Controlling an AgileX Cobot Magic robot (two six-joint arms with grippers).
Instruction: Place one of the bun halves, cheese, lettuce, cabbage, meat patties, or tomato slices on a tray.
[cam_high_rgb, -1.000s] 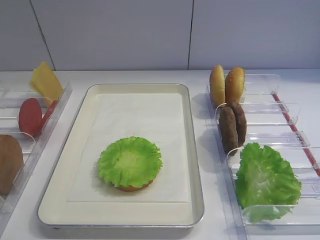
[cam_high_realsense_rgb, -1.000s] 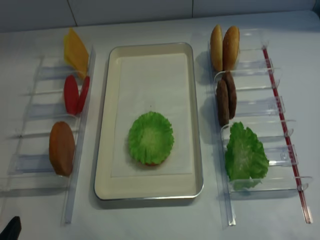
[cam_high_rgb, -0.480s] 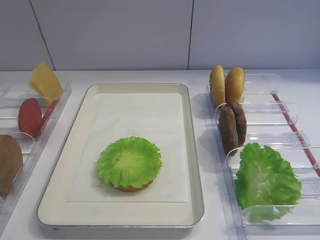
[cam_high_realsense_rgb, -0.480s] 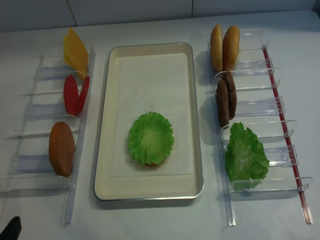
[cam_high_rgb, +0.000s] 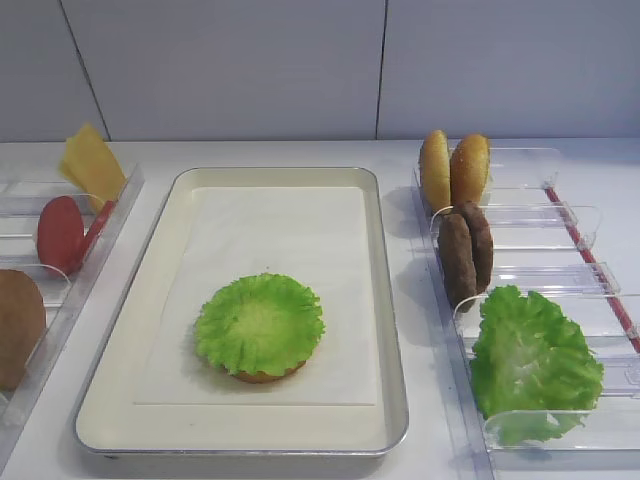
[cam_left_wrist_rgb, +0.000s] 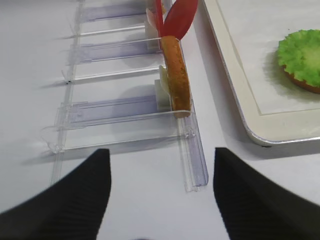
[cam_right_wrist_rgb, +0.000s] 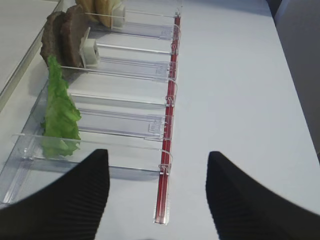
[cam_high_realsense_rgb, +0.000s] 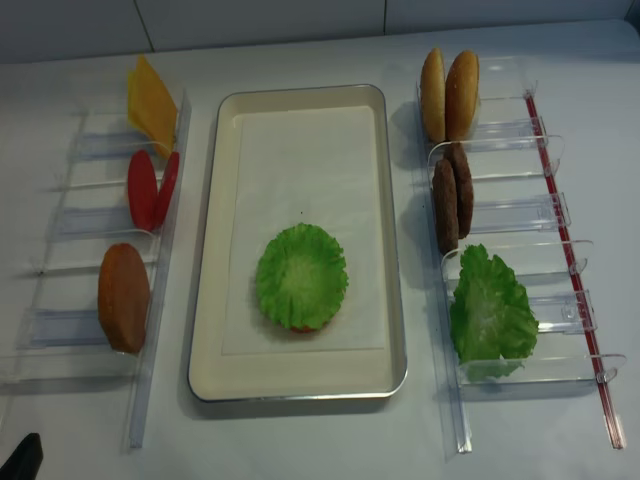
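Observation:
The cream tray (cam_high_rgb: 391, 300) holds a lettuce leaf (cam_high_rgb: 259, 323) lying on a bun half. A second lettuce leaf (cam_high_realsense_rgb: 490, 312) stands in the right bins, behind it the meat patties (cam_high_realsense_rgb: 452, 203) and two bun halves (cam_high_realsense_rgb: 448, 94). On the left stand the cheese (cam_high_realsense_rgb: 151, 103), tomato slices (cam_high_realsense_rgb: 150, 188) and another bun half (cam_high_realsense_rgb: 123, 296). The cabbage is out of view. My right gripper (cam_right_wrist_rgb: 157, 155) hovers open over the near end of the right bins, holding nothing. My left gripper (cam_left_wrist_rgb: 161, 151) is open and unloaded just in front of the left bins.
Clear plastic bins (cam_high_realsense_rgb: 520, 230) with a red strip (cam_right_wrist_rgb: 170, 125) line the tray's right side, and a matching rack (cam_left_wrist_rgb: 115, 110) lines its left. A dark part (cam_high_realsense_rgb: 22, 455) pokes in at the realsense view's bottom left corner. A white wall (cam_high_rgb: 300, 60) backs the table.

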